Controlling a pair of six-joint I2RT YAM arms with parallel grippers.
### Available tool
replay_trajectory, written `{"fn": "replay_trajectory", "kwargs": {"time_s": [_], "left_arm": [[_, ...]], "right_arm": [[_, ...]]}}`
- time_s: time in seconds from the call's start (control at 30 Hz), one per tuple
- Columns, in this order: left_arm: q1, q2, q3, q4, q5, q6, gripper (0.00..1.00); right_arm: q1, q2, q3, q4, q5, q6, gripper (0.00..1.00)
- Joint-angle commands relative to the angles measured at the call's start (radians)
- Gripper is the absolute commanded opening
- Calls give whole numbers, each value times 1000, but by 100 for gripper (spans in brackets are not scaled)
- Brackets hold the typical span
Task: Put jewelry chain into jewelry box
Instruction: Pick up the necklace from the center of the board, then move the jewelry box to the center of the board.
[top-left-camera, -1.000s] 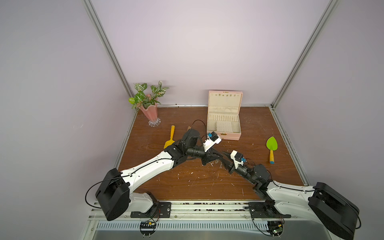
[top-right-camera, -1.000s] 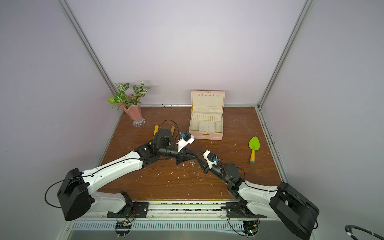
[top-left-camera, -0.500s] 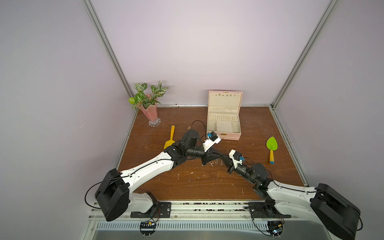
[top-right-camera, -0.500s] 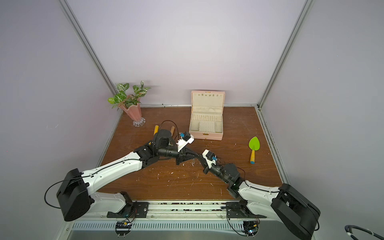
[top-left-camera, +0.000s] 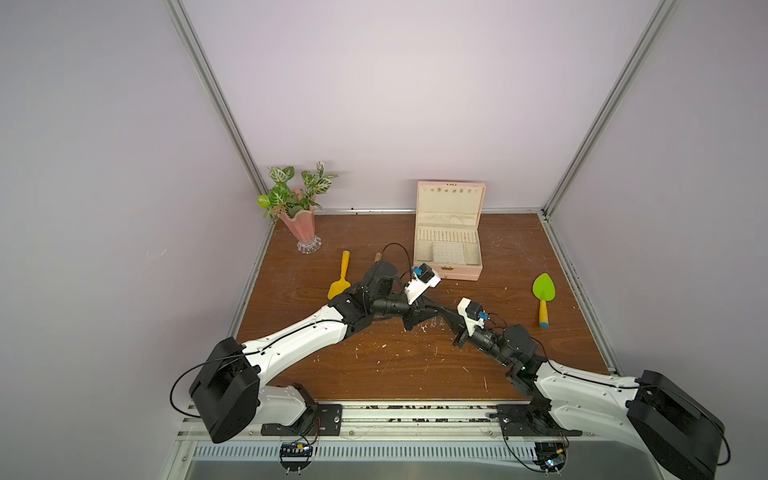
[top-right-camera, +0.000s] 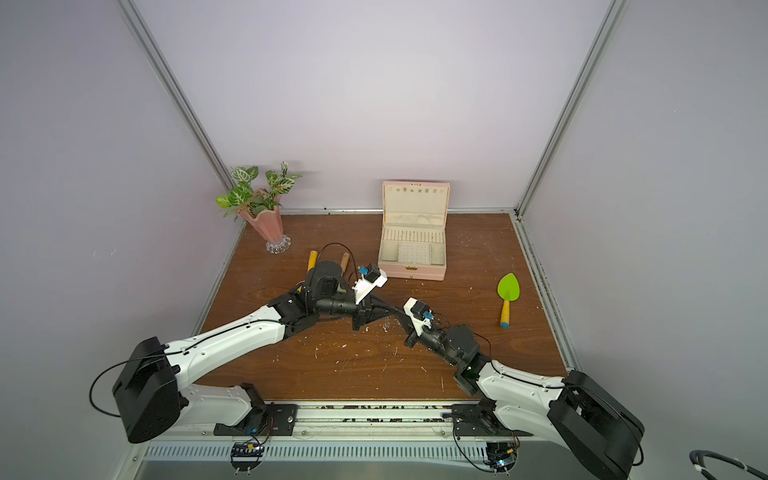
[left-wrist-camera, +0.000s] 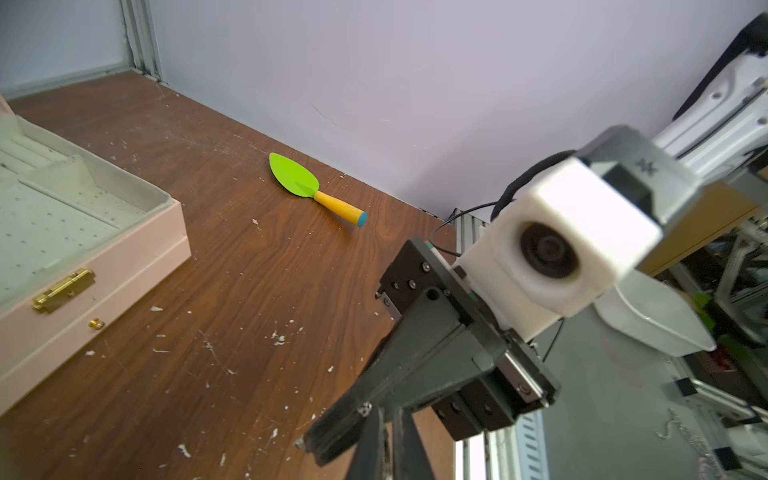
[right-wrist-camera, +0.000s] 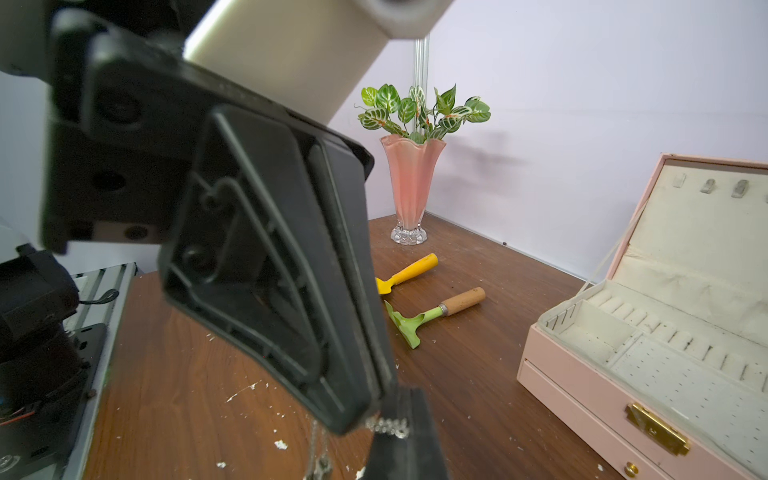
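The right gripper (left-wrist-camera: 328, 434) is pinched shut on the jewelry chain (right-wrist-camera: 386, 426), held outside the opened jewelry box (top-left-camera: 457, 272) near its front; the left gripper (right-wrist-camera: 356, 416) is only slightly open.

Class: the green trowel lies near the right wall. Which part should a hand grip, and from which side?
Grip the green trowel by its yellow handle, coming down from above and closing across it. The handle is a straight, rounded bar with open table either side. The blade is thin and lies almost flat, likely leaving little to pinch.
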Motion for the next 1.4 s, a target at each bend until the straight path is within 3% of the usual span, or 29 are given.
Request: {"fn": "replay_trajectory", "kwargs": {"time_s": [0.0,0.1,0.2,0.47,0.6,0.83,1.17,1.37], "left_arm": [[-11,-29,-34,41,-44,-13,33],[-8,-35,-61,98,-67,-39,47],[-4,-47,-80,162,-110,-61,54],[84,-65,-153,378,-334,-208,61],[113,-8,-130,391,-509,-242,64],[182,228,48,328,-632,-325,65],[209,625,467,37,-756,-329,71],[208,775,661,-64,-791,-320,65]], "right_arm": [[5,-29,44,-20,47,16,0],[4,-36,74,-104,76,3,0],[4,-38,110,-195,118,-5,0],[1,-26,193,-403,274,-24,0],[-8,1,236,-488,323,-19,0],[-61,38,258,-547,336,43,0],[-90,31,232,-536,347,85,0],[-93,8,234,-542,354,91,0]]}}
